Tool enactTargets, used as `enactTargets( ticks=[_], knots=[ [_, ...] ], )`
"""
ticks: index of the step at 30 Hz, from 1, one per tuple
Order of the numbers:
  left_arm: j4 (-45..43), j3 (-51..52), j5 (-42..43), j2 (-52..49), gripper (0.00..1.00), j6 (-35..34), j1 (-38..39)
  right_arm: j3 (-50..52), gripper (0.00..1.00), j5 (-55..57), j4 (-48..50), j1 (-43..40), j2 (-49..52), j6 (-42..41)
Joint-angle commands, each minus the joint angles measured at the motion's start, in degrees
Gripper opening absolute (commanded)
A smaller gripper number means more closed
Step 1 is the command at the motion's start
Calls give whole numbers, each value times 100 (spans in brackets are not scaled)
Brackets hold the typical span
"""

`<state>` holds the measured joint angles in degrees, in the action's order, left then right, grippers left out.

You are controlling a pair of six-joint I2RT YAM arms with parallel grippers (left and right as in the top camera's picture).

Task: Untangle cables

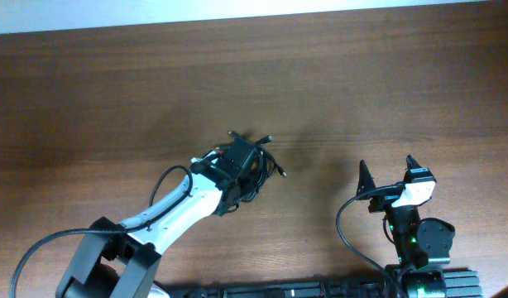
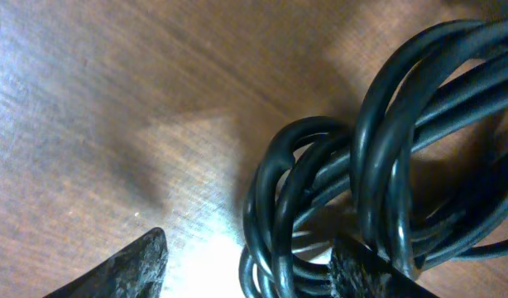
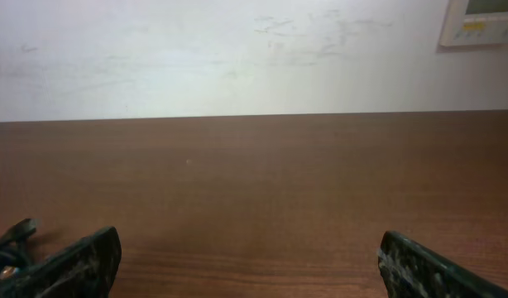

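While the left jaws sit low over the cable bundle on the table, they are part spread and not pinching. In the left wrist view one finger is bare, with wood showing between it and the loops. The other finger is right against the strands; touching or just under them, can't tell. The bundle is one knotted clump of thin black cord, with plug ends sticking out on its far and right sides. Step in hand looks like getting a first hold on the knot. To do it well, close on one or two outer loops, not the whole clump. Keep the grip low so the rest stays down on the wood, and leave a plug end free on the bundle's right side for the other arm to pull. Too big a bite would likely just tighten the tangle. The left arm reaches diagonally out to the bundle, wrist pitched steeply down, camera almost on the cords. The right arm is folded back, well right of the bundle. The right jaws are spread wide and empty, aimed level across the table, with a dark cable end at their view's lower left.
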<state>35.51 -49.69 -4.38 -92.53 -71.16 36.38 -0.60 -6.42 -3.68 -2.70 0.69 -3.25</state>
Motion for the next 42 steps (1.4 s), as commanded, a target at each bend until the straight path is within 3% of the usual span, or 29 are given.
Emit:
enactTargets(
  ticks=[1,2,5,7,10,13,23,25,28,31,35,39,42],
  knots=[
    [-264,39,-522,-81,57,46,22,28,98,68,-42,-33,-37,-44],
    [-393,39,-660,-81,51,48,22,28,98,68,-42,-33,-37,-44],
    [-560,37,-935,-81,49,46,22,28,99,68,-42,-33,-37,-44],
    [-610,37,-1051,-81,55,44,22,28,99,68,-42,-33,-37,-44],
    [-638,37,-1130,-92,72,44,22,28,99,68,-42,-33,-37,-44],
    [-708,37,-1152,-164,72,44,22,28,99,68,-42,-33,-37,-46],
    [-765,37,-1038,-221,52,44,22,28,99,68,-42,-33,-37,-44],
    [-767,37,-992,-260,64,44,22,28,99,68,-42,-33,-37,-44],
    [-761,37,-977,-278,73,68,22,28,99,68,-42,-33,-37,-44],
    [-772,13,-883,-278,79,396,7,28,99,68,-42,-33,-37,-44],
    [-763,-101,-474,-278,79,1530,-249,28,99,68,-42,-33,-37,-44],
    [-463,-103,-444,-278,79,1971,-584,28,98,68,-42,-33,-37,-44],
    [-442,-103,-522,-326,87,2636,-737,28,99,68,-42,-33,-37,-46]
  ],
)
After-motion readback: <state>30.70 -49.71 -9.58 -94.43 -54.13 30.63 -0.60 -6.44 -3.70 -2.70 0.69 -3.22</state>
